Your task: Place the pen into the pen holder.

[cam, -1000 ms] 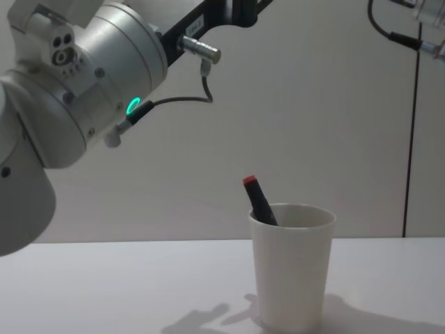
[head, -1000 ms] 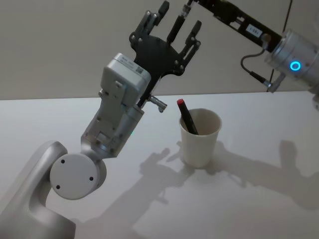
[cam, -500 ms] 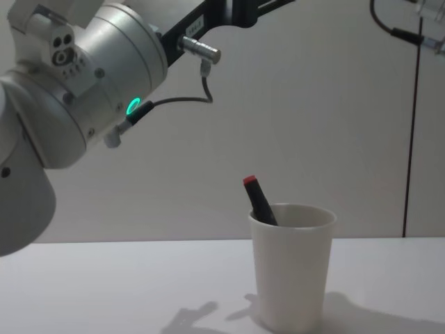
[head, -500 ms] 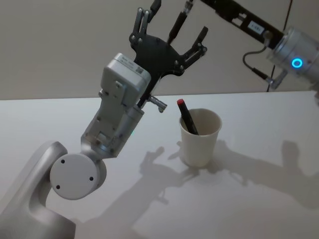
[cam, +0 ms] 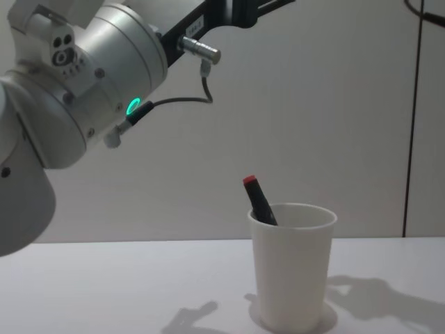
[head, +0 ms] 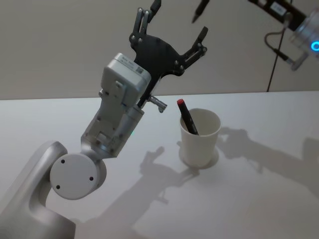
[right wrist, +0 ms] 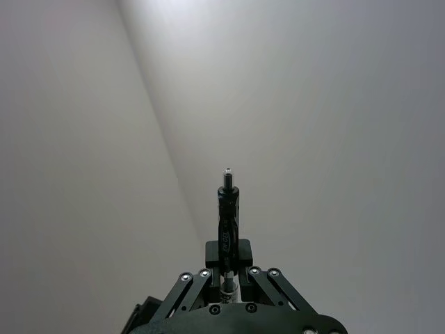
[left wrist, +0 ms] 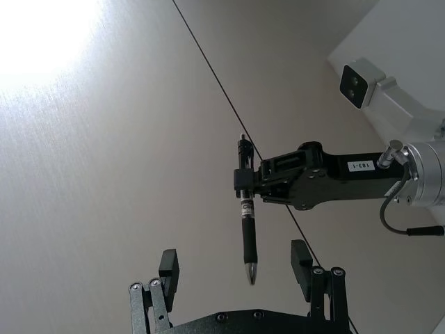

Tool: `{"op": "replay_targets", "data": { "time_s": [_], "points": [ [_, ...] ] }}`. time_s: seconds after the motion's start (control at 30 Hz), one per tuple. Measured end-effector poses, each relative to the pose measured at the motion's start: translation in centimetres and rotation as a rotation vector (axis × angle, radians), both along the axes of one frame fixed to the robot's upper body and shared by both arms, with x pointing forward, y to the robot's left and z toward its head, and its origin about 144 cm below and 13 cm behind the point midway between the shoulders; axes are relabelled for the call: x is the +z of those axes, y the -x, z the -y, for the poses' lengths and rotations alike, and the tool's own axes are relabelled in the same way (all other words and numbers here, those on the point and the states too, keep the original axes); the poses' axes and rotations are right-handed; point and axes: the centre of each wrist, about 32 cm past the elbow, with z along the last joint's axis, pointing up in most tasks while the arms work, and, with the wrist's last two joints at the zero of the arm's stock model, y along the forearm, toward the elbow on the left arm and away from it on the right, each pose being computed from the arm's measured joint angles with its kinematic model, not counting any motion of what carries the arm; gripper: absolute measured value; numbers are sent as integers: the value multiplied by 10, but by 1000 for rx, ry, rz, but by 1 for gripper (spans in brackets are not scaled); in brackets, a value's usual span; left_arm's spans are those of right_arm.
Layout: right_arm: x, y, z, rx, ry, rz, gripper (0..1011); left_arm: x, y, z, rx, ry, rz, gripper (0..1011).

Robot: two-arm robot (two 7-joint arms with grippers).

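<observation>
Right tool (left wrist: 245, 193) lifted higher since before, clamped on one black pen (left wrist: 246, 229), left tool (head: 172, 27) raised, fingers apart, one red-capped pen (head: 187, 117) in one white pen holder (head: 200, 142) on bench (head: 259, 199)

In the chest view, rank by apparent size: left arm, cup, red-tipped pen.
1. Left arm, largest, though it sits nearest the camera.
2. Cup.
3. Red-tipped pen, partly hidden inside the cup.

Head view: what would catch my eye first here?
The big grey left arm reaching up with its black left gripper, jaws spread wide. On the table stands a white tapered paper cup with a black red-capped pen leaning in it. High above, the right gripper holds a slim black pen.
</observation>
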Motion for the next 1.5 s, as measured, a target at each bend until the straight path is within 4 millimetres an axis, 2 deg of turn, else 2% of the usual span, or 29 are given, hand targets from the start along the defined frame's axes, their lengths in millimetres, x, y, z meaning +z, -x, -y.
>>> {"op": "replay_targets", "data": {
  "time_s": [0.33,0.63,1.13,1.5],
  "points": [
    [1,-3,21,-57,28,-41,132,0,0,0,0,0,0,1001],
    [-7,-2,31,-24,81,-135,132,0,0,0,0,0,0,1001],
    [-38,2,27,87,273,-291,132,0,0,0,0,0,0,1001],
    [-49,10,18,68,352,-271,132,0,0,0,0,0,0,1001]
  ]
}}
